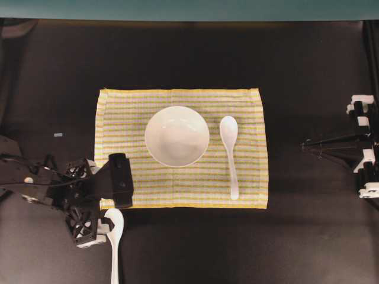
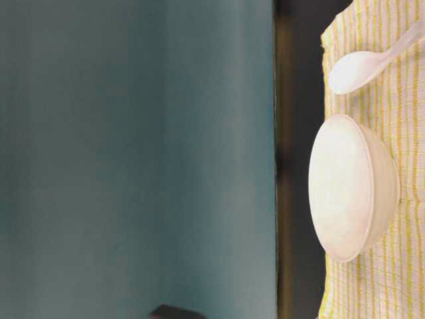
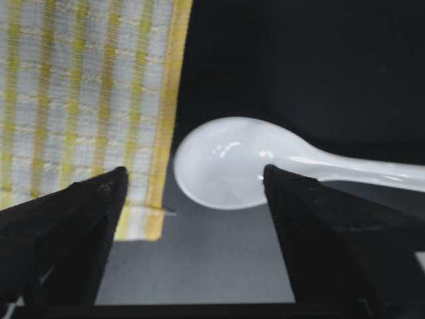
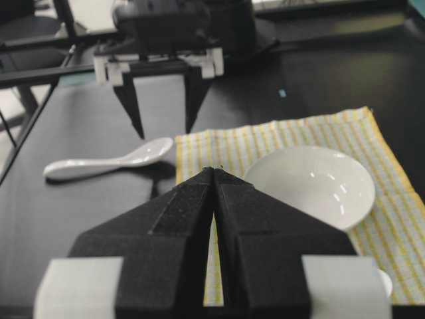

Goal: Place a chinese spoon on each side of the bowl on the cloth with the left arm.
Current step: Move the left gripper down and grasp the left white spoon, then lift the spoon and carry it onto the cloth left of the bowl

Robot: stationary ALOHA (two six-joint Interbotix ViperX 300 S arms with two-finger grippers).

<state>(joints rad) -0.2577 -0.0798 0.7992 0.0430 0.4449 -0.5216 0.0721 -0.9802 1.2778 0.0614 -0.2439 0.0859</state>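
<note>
The left gripper point(image 4: 163, 119) is seen with jaws spread wide and empty, hung just above the loose spoon point(image 3: 265, 163), off the cloth point(image 1: 183, 100) beside its near-left corner. The spoon's handle is pointed away from the cloth. One spoon point(image 1: 230, 155) is already laid right of the bowl point(image 1: 177, 135). The right gripper point(image 4: 214, 199) is pressed closed, well apart.

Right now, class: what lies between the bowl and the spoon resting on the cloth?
Nothing but bare striped cloth separates the bowl from the spoon, seen in the overhead view.
</note>
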